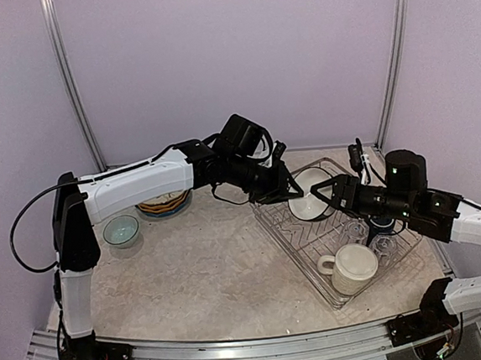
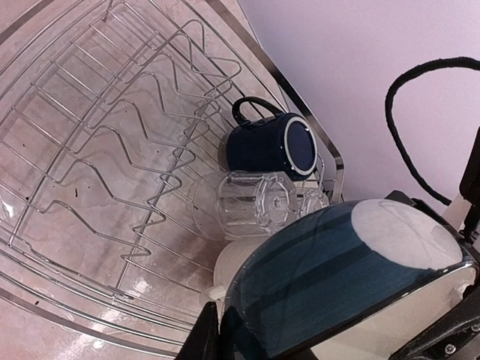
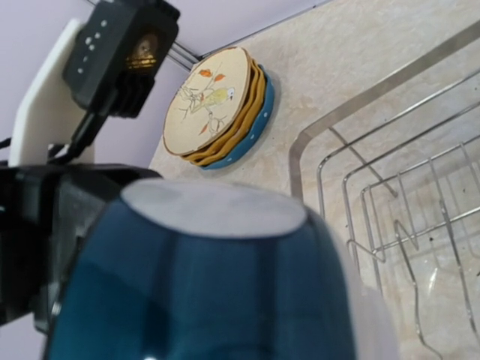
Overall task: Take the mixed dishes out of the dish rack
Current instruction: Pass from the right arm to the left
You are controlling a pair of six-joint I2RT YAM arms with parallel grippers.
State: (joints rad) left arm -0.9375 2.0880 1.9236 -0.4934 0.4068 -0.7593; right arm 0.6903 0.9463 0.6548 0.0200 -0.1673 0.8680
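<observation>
A dark-blue bowl (image 1: 309,197) with a white foot and pale inside is held up over the far end of the dish rack (image 1: 313,287), between my two arms. My left gripper (image 1: 288,191) is shut on its left rim; one black finger (image 2: 199,341) lies against the rim in the left wrist view, where the bowl (image 2: 337,277) fills the lower right. My right gripper (image 1: 322,191) grips the right rim; in its wrist view the bowl (image 3: 210,285) hides its fingers. A large cream mug (image 1: 351,267), a navy mug (image 2: 270,146) and clear glasses (image 2: 251,202) lie in the rack.
A stack of floral, orange and blue plates (image 1: 163,205) lies on the table at the back left, also in the right wrist view (image 3: 217,105). A pale bowl (image 1: 121,231) stands left of it. The rack's zigzag wires (image 2: 90,150) lie below the bowl.
</observation>
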